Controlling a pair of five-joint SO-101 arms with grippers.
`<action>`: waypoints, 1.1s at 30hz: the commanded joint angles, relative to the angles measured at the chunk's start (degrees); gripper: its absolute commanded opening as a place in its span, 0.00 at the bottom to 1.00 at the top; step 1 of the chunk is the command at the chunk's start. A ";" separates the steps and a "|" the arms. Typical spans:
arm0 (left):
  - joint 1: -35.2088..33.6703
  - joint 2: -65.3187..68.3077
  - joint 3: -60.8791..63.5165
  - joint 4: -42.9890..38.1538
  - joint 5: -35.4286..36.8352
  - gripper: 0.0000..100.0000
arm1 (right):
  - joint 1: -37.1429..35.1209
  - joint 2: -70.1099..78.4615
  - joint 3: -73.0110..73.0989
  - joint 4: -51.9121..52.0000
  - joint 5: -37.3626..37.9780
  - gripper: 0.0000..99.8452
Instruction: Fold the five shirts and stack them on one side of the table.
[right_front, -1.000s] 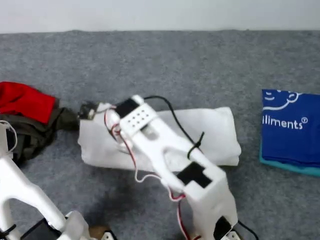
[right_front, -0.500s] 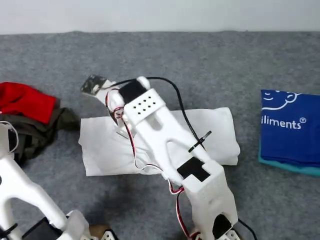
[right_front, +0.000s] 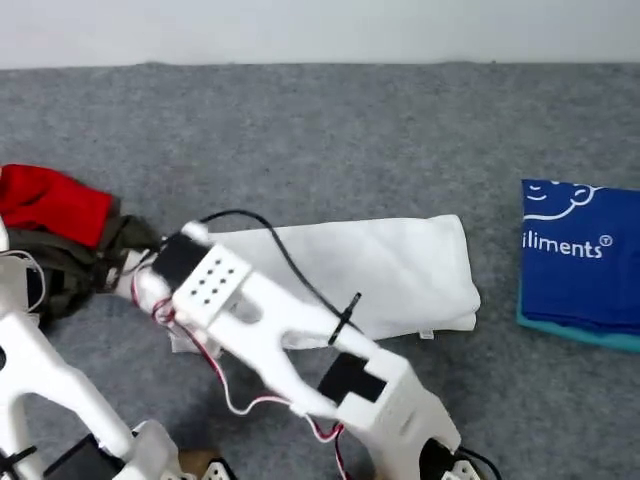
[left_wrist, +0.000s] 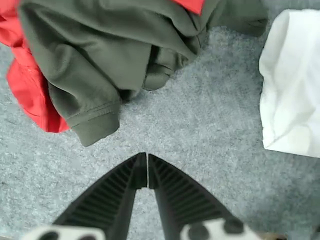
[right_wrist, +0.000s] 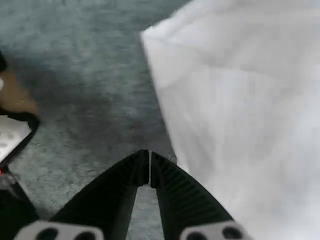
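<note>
Right gripper and left gripper both pinched together, empty; right one at mid-tabletop folded white shirt's end nearer the left edge, where a shallow grab likely drags the fold open.

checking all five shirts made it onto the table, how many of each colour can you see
red shirt: 1
olive shirt: 1
white shirt: 1
blue shirt: 1
teal shirt, just its edge showing under the blue one: 1
total: 5
</note>
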 joint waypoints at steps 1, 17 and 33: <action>-0.18 -1.85 -0.04 -1.23 -0.44 0.02 | 0.48 1.27 -0.18 -1.10 -0.26 0.01; -0.18 -1.49 -0.13 -1.23 -0.35 0.02 | 21.41 11.47 -7.12 -15.78 8.18 0.01; -0.18 -1.49 0.04 -2.81 -0.35 0.02 | 9.01 5.93 -11.87 2.51 1.41 0.01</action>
